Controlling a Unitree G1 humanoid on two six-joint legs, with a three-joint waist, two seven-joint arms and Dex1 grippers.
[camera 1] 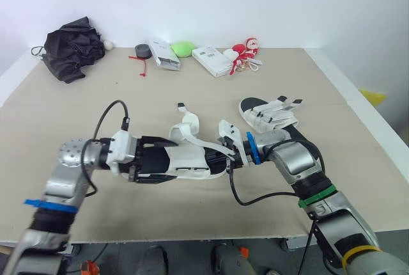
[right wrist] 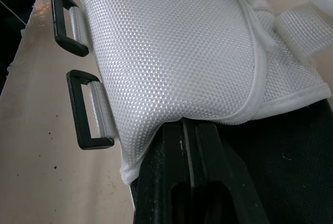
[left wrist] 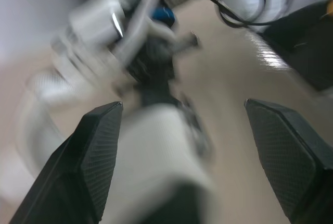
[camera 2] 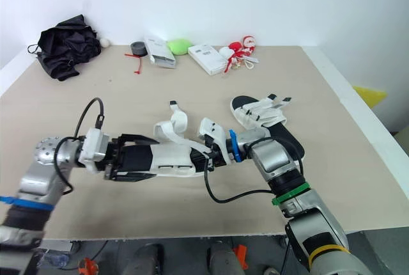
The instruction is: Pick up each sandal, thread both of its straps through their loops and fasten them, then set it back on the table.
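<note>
Near the front centre of the desk (camera 1: 77, 96), the two arms hold one sandal (camera 1: 188, 160) lengthwise between them. The right gripper (camera 1: 229, 157) has its jaws pressed together on the sandal's edge, under the white mesh upper. The left gripper (camera 1: 156, 160) has its jaws spread either side of the heel, seemingly steadying it. The straps (camera 1: 188, 128) stick up loose and the black loops (right wrist: 86, 109) are empty, probably presented for threading. The other sandal (camera 1: 271, 115) lies to the right, unfastened.

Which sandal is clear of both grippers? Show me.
The farther sandal, alone on the table; the nearer sandal spans between left gripper and right gripper.
</note>
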